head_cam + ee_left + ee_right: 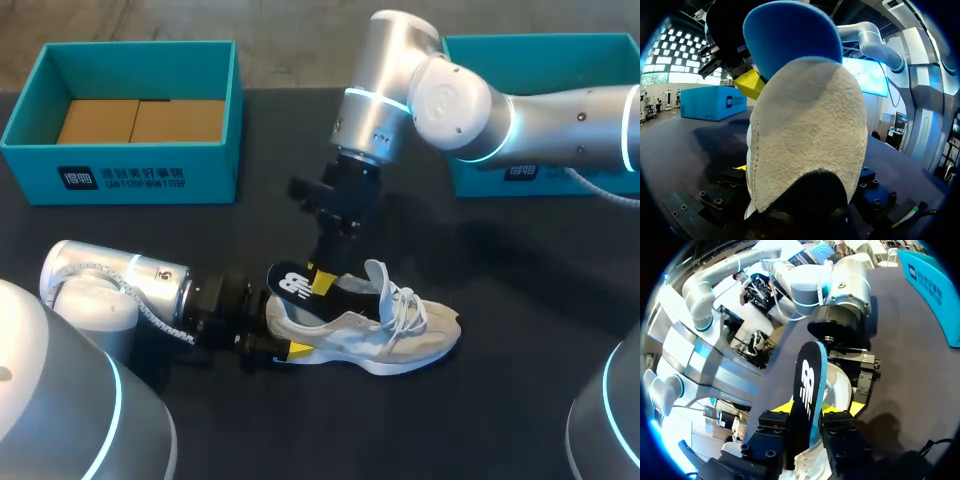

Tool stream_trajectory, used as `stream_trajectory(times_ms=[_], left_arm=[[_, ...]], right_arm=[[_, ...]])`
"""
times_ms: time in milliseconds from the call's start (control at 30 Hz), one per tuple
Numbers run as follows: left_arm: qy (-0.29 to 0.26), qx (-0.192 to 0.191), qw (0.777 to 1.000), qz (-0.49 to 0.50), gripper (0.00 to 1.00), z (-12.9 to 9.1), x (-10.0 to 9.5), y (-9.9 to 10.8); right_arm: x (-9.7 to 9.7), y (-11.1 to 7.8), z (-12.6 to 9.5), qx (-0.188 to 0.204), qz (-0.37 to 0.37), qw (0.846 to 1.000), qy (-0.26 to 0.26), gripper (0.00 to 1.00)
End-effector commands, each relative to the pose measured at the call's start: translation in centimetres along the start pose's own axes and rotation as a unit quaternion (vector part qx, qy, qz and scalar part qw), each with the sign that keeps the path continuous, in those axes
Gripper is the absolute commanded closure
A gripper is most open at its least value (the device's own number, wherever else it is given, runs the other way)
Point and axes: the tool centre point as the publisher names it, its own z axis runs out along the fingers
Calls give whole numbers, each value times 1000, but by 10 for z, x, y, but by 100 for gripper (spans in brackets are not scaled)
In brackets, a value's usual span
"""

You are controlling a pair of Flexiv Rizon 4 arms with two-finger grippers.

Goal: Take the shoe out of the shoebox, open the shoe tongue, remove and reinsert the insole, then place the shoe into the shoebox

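At the far left of the worktop [500, 410] sits an open teal shoebox [120, 180] with brown cardboard [140, 120] in its bottom. Nearer me, my left end effector [283, 330] lies low and is clamped on the heel of the shoe [385, 335]. The shoe stands on its sole, toe pointing right, laces loose. Over the heel, my right end effector [322, 278] comes down from above and pinches the insole [290, 282] (dark top, blue underside), which sticks out of the shoe's opening at a slant. Behind the right arm stands a second teal shoebox [480, 178].
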Motion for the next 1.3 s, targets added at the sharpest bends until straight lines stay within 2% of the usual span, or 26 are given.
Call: stream_trajectory(times_ms=[33, 500, 633, 700, 933, 1167, 1300], left_arm=[[0, 0, 1000, 0, 100, 1, -1, 3], [0, 0, 1000, 0, 100, 1, -1, 3], [0, 0, 1000, 0, 100, 1, -1, 3], [0, 0, 1000, 0, 100, 1, -1, 3], [0, 0, 1000, 0, 100, 1, -1, 3], [0, 0, 1000, 0, 100, 1, -1, 3], [0, 0, 1000, 0, 100, 1, -1, 3]], right_arm=[[5, 0, 4, -2, 3, 1000, -2, 74], [9, -2, 12, -25, 3, 1000, -7, 80], [9, -3, 12, -30, 3, 999, -10, 86], [10, -3, 12, -34, 1, 999, -12, 100], [12, -2, 6, -42, -7, 999, -32, 100], [17, 7, -12, -44, -30, 995, -78, 100], [17, 7, -12, -44, -30, 995, -78, 100]])
